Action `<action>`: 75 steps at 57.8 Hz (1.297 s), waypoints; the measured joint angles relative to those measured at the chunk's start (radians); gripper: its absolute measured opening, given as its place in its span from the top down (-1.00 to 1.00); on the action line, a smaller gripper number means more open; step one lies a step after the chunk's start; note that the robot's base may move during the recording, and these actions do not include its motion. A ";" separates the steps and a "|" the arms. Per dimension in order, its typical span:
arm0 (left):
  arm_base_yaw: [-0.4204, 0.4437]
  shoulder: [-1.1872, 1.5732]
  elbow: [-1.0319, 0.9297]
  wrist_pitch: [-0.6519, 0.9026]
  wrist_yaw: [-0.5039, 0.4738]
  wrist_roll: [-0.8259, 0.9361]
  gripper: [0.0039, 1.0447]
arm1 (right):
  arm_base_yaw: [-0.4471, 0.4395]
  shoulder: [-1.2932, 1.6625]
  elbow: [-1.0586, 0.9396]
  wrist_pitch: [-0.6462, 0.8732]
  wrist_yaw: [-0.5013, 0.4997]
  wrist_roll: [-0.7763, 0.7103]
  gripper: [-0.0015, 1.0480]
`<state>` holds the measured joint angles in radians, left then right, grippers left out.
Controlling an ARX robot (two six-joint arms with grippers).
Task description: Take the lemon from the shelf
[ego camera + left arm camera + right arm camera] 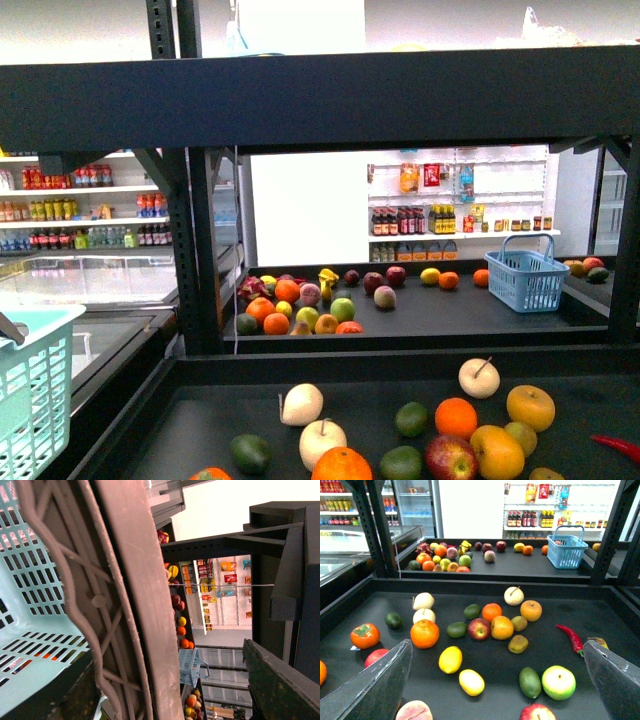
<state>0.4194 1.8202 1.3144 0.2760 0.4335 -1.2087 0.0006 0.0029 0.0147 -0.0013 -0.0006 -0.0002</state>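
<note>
Right wrist view looks down onto the lower deck of the shelf [620,620], where the lemon [450,659] lies near the deck's front edge, left of its middle. The right gripper [496,644] hangs above the fruit with its jaws spread wide and nothing between them. The lemon sits nearer the left-hand jaw than the centre, so the first job is probably a sideways shift to put it midway. A paler yellow fruit [471,682] lies just beside it, and an orange [424,633] is close on its far side. It seems best to come straight down and close across the lemon's short axis, with one jaw in the gap beside each neighbour. The fruit is smooth and rounded and may roll if one jaw touches first, so an even, slow closing should serve. The left gripper [170,647] is up against a light blue basket [35,595]; I cannot tell whether it clamps it.
</note>
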 joint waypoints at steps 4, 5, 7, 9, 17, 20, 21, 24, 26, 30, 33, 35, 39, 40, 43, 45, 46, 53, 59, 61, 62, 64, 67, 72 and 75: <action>-0.001 0.000 0.000 -0.002 -0.004 0.003 -0.22 | 0.000 0.000 0.000 0.000 0.000 0.000 -0.95; -0.001 0.000 0.000 -0.004 -0.005 0.004 -0.15 | 0.000 0.000 0.000 0.000 0.000 0.000 -0.95; -0.001 0.000 0.000 -0.009 -0.008 0.007 -0.02 | 0.000 0.000 0.000 0.000 0.000 0.000 -0.95; -0.001 0.002 0.000 -0.010 -0.009 0.008 0.09 | 0.000 0.000 0.000 0.000 0.000 0.000 -0.95; -0.001 0.012 0.000 -0.013 -0.011 0.005 0.52 | 0.000 0.000 0.000 0.000 0.000 0.000 -0.95; -0.001 0.013 0.000 -0.013 -0.008 -0.016 0.61 | 0.000 0.000 0.000 0.000 0.000 0.000 -0.95; 0.000 0.013 0.000 -0.013 -0.008 -0.023 0.63 | 0.000 0.000 0.000 0.000 0.000 0.000 -0.95; 0.000 0.012 0.000 -0.013 0.003 -0.028 0.65 | 0.000 0.000 0.000 0.000 0.000 0.000 -0.95; 0.000 0.011 0.000 -0.013 0.008 -0.022 0.66 | 0.000 0.000 0.000 0.000 0.000 0.000 -0.95; 0.000 0.006 0.000 -0.017 0.014 -0.011 0.67 | 0.000 0.000 0.000 0.000 0.000 0.000 -0.95; 0.000 0.000 0.000 -0.027 0.023 -0.006 0.67 | 0.000 0.000 0.000 0.000 0.000 0.000 -0.95; 0.000 -0.004 -0.001 -0.034 0.032 0.001 0.67 | 0.000 0.000 0.000 0.000 0.000 0.000 -0.95; 0.000 -0.022 -0.006 -0.047 0.062 0.024 0.68 | 0.000 0.000 0.000 0.000 0.000 0.000 -0.95; -0.001 -0.028 -0.008 -0.050 0.070 0.033 0.68 | 0.000 0.000 0.000 0.000 0.000 0.000 -0.95; -0.002 -0.049 -0.013 -0.064 0.095 0.053 0.68 | 0.000 0.000 0.000 0.000 0.000 0.000 -0.95; -0.003 -0.063 -0.017 -0.071 0.108 0.063 0.69 | 0.000 0.000 0.000 0.000 0.000 0.000 -0.95; -0.005 -0.074 -0.019 -0.077 0.117 0.072 0.69 | 0.000 0.000 0.000 0.000 0.000 0.000 -0.95; -0.025 -0.132 -0.023 -0.107 0.160 0.129 0.70 | 0.000 0.000 0.000 0.000 0.000 0.000 -0.95; -0.065 -0.183 -0.025 -0.152 0.203 0.196 0.71 | 0.000 0.000 0.000 0.000 0.000 0.000 -0.95; -0.087 -0.200 -0.027 -0.172 0.219 0.226 0.71 | 0.000 0.000 0.000 0.000 0.000 0.000 -0.95; -0.105 -0.211 -0.030 -0.183 0.230 0.248 0.71 | 0.000 0.000 0.000 0.000 0.000 0.000 -0.95; -0.125 -0.223 -0.036 -0.190 0.238 0.260 0.71 | 0.000 0.000 0.000 0.000 0.000 0.000 -0.95; -0.177 -0.242 -0.051 -0.198 0.257 0.288 0.71 | 0.000 0.000 0.000 0.000 0.000 0.000 -0.95; -0.275 -0.254 -0.082 -0.190 0.270 0.317 0.71 | 0.000 0.000 0.000 0.000 0.000 0.000 -0.95; -0.333 -0.253 -0.098 -0.168 0.272 0.323 0.71 | 0.000 0.000 0.000 0.000 0.000 0.000 -0.95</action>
<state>0.0864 1.5677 1.2163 0.1078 0.7052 -0.8860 0.0006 0.0029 0.0147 -0.0013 -0.0006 -0.0002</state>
